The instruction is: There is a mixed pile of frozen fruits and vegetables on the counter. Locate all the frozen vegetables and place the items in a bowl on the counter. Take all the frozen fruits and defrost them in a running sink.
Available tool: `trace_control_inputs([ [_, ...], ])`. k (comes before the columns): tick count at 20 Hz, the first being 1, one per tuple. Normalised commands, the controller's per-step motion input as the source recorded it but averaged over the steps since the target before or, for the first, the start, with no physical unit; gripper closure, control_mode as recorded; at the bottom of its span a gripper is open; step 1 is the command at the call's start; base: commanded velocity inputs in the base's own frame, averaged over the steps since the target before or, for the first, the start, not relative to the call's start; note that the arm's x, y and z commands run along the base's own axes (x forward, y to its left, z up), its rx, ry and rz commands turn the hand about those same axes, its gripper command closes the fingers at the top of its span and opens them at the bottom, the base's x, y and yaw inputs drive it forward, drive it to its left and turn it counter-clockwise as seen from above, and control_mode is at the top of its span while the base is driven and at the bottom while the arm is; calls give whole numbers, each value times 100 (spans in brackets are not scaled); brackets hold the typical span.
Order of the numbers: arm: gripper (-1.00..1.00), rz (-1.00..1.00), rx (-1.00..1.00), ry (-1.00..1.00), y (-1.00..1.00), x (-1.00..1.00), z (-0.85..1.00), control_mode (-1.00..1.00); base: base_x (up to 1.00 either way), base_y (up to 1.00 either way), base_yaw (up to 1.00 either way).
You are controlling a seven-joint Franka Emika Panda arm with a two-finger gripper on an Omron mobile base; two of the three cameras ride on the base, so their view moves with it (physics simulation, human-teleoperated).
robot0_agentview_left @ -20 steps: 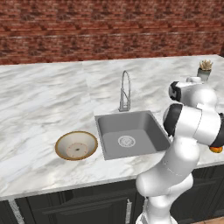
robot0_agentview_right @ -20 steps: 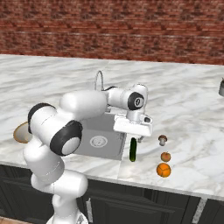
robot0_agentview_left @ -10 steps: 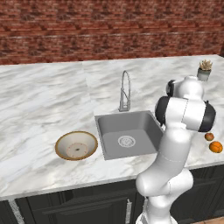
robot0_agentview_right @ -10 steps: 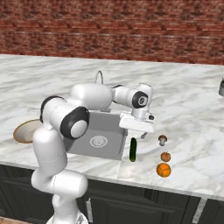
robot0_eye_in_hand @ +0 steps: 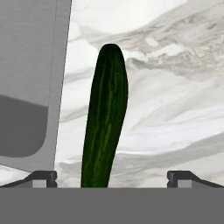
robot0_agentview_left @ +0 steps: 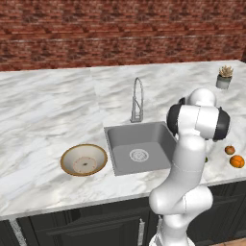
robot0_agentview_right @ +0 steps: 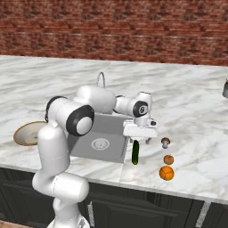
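While bowl (robot0_agentview_left: pixel 83 159) sits bare (sink (robot0_agentview_left: pixel 140 148) likewise), cucumber (robot0_eye_in_hand: pixel 106 118) lies outside.

Kitchen backdrop, simulated
Red brick wall (robot0_agentview_left: pixel 120 33) runs behind; dark cabinet fronts (robot0_agentview_left: pixel 96 226) with metal handles (robot0_agentview_left: pixel 141 232) stand below; a small potted plant (robot0_agentview_left: pixel 224 77) sits far right.

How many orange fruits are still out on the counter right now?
2. Both lie on the counter right of the sink: the smaller orange fruit just in front of the mushroom, the larger orange fruit nearer the front edge. None seems hidden.
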Motion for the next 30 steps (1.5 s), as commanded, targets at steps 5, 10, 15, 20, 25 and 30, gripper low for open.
trace_control_inputs([
  [5, -100, 0, 0, 0, 10, -8, -16, -100, 0, 0, 0],
  [10, -100, 0, 0, 0, 3, -9, -12, -100, 0, 0, 0],
  [15, -100, 0, 0, 0, -13, 0, -19, -100, 0, 0, 0],
  [20, -100, 0, 0, 0, 4, 0, -20, -100, 0, 0, 0],
  [25, -100, -1, 2, -3, 18, 0, -32, -100, 0, 0, 0],
  [30, 100, -5, 4, -2, 1, 0, -33, -100, 0, 0, 0],
])
